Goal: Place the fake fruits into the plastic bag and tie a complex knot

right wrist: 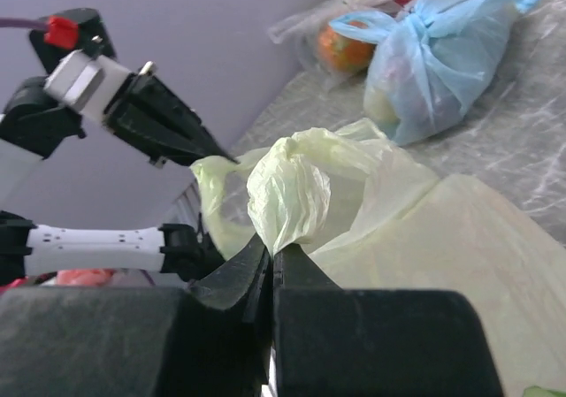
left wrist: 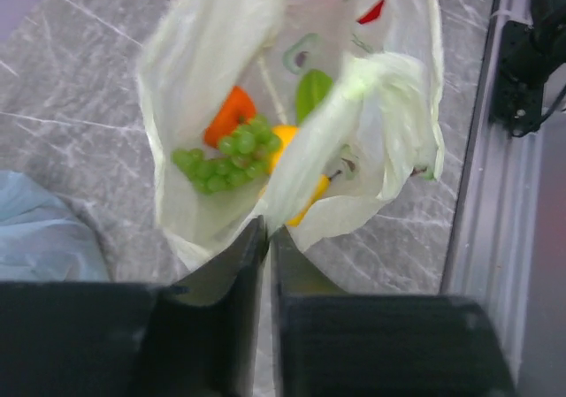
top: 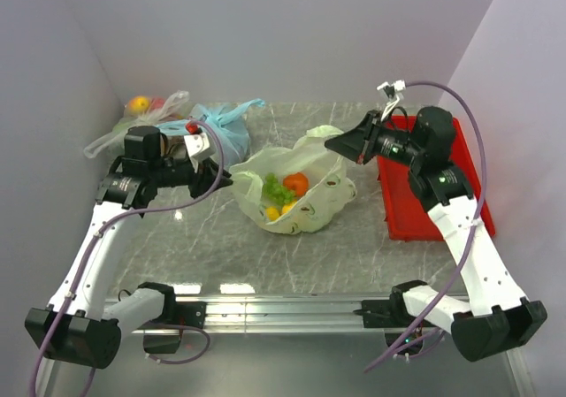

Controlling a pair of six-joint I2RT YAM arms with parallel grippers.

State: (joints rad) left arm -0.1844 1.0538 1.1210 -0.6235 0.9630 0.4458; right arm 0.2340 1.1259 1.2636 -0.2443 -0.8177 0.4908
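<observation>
Thin, crinkly, translucent pale green plastic bag (top: 320, 208) at frame centre, mouth open, green grape bunch (left wrist: 221, 156), orange ball (top: 297, 183) and yellow fruit (left wrist: 287, 139) inside, left gripper (left wrist: 268, 231) pinching its twisted edge, right gripper (right wrist: 271, 252) clenched on a bunched handle.

You have a blue bag (top: 225, 130) at the back left of the table (top: 221, 247), a clear bag (top: 146, 110) of fruit just beside it, and a red tray (top: 420, 216) on the right.

Thin, crinkly transl. plastic bag (top: 325, 204); glossy fruits (top: 296, 183); smooth marble-look table (top: 203, 238).
</observation>
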